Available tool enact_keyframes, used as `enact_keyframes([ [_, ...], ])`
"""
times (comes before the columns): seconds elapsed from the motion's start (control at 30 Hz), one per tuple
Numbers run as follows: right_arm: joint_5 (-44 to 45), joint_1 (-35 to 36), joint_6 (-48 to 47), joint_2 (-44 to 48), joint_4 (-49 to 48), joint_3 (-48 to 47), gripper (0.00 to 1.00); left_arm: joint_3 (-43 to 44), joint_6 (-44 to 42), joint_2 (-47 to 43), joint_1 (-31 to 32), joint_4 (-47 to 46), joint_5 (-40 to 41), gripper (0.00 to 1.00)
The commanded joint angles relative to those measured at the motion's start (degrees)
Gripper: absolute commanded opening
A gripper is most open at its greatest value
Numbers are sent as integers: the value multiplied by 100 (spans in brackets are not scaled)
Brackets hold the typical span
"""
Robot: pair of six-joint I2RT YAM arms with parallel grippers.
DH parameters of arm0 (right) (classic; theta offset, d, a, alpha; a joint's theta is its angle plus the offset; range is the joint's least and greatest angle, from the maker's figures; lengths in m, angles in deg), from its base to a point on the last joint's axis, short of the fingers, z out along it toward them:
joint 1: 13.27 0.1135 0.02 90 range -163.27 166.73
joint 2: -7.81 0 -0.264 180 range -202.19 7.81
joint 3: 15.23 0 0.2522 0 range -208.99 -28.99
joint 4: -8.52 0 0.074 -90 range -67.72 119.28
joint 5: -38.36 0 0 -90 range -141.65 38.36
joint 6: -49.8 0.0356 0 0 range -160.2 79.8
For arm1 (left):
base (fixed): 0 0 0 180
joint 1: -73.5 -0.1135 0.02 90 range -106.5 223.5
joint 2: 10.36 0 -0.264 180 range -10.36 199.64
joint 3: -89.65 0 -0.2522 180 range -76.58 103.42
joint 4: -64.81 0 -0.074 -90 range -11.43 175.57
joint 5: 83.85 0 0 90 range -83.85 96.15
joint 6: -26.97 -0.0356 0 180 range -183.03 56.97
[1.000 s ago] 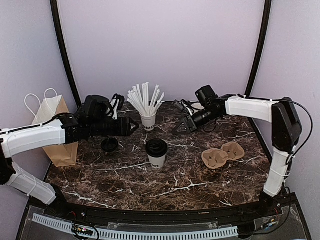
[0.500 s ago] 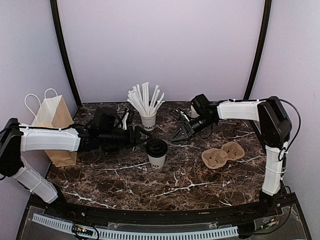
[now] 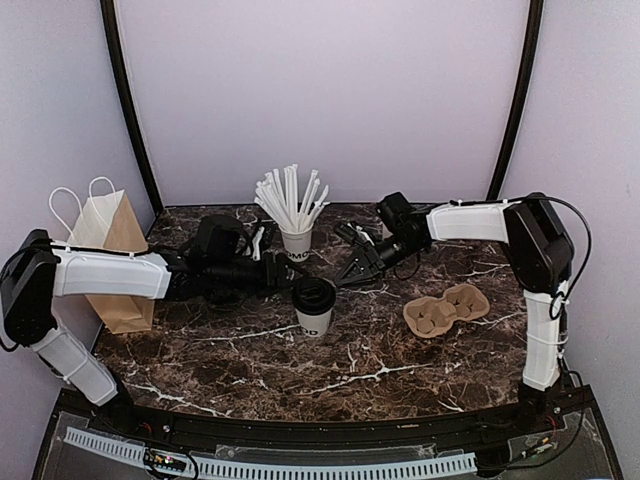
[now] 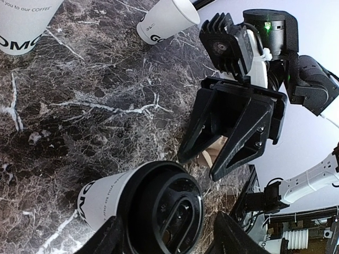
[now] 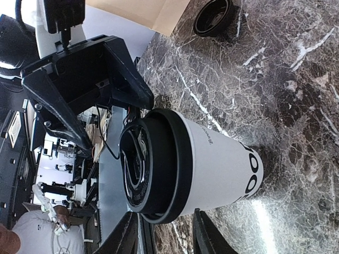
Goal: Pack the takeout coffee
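Takeout coffee upright, frame centre; left gripper, right gripper flank it, jaws spread, holding nothing; crowded approach risks clash, toppling it

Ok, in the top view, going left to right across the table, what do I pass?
bag → left claw → coffee → right claw → carrier

White shells cover the left arm and right arm, with black joints and thin black cables. The left end effector and right end effector are black, wedge-fingered.
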Motion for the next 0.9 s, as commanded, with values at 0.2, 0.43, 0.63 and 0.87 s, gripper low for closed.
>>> enact_keyframes([
  [0.2,-173,108,-79,-306,140,-306,36,306,-230,427,-14,396,-142,53],
  [0.43,-96,120,-112,-400,160,-225,33,350,-274,629,-11,409,-197,49],
  [0.63,268,124,210,-598,16,-23,28,260,-262,898,-12,463,-258,38],
  [0.87,921,122,778,-1058,-212,292,22,-106,-51,1257,-10,214,-568,33],
])
